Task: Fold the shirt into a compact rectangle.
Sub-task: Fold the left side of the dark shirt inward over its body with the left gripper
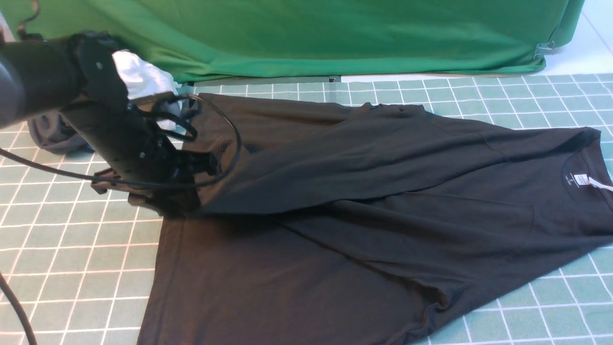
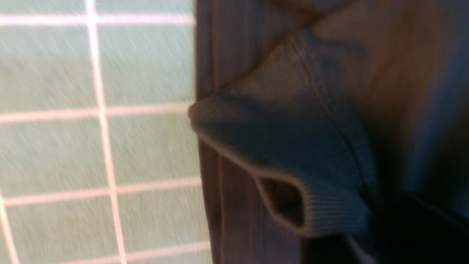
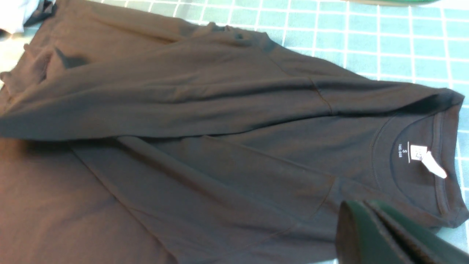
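The black long-sleeved shirt (image 1: 364, 201) lies spread on the gridded mat, collar to the right, its white neck label (image 1: 582, 179) showing. The logo and lettering are hidden. One sleeve (image 1: 335, 167) is drawn taut across the body toward my left gripper (image 1: 179, 203), which is opening at its end above the shirt's left edge. The left wrist view, blurred, shows the ribbed cuff (image 2: 293, 154) running into the dark jaws at the gripper (image 2: 403, 227). My right gripper (image 3: 364, 205) is out of the front view; its fingers are pressed together, empty, hovering over the shirt (image 3: 205, 154) near the collar (image 3: 445, 146).
A bundle of white (image 1: 143, 79) and dark grey (image 1: 48, 134) garments sits behind my left arm. The bright green cloth (image 1: 335, 33) hangs along the back, with a metal clip (image 1: 546, 48) at its right end. The green mat (image 1: 72, 258) is marked with white grid lines.
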Available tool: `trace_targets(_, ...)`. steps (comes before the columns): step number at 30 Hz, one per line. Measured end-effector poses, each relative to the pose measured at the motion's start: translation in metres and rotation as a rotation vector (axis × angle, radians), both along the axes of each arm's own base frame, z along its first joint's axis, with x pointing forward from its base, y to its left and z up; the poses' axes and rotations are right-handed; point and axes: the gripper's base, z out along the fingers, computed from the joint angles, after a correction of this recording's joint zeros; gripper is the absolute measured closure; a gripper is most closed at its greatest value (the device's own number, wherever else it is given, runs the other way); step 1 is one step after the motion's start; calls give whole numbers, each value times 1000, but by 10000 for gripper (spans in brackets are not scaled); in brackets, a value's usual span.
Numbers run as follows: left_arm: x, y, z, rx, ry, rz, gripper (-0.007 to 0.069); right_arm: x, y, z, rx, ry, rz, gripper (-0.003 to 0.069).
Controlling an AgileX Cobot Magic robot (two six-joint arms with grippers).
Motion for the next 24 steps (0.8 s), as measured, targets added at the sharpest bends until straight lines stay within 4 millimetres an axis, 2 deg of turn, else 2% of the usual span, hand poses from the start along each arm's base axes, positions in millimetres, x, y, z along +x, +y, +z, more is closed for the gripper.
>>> trace_targets(5,-14,-16,-1,49,103,-104,131,1,0,1,0,-9,-3,657)
trace_targets(8,-23,-21,-1,86,179,-123,92,1,0,1,0,-9,-3,657)
trace_targets(11,-26,-19,5,129,176,-122,90,1,0,1,0,-9,-3,657)
trace_targets(16,-27,-12,24,193,66,-98,108,1,0,1,-1,-9,-1,657)
trace_targets(24,-34,-12,27,182,114,-88,111,0,0,0,-3,-6,1,657)
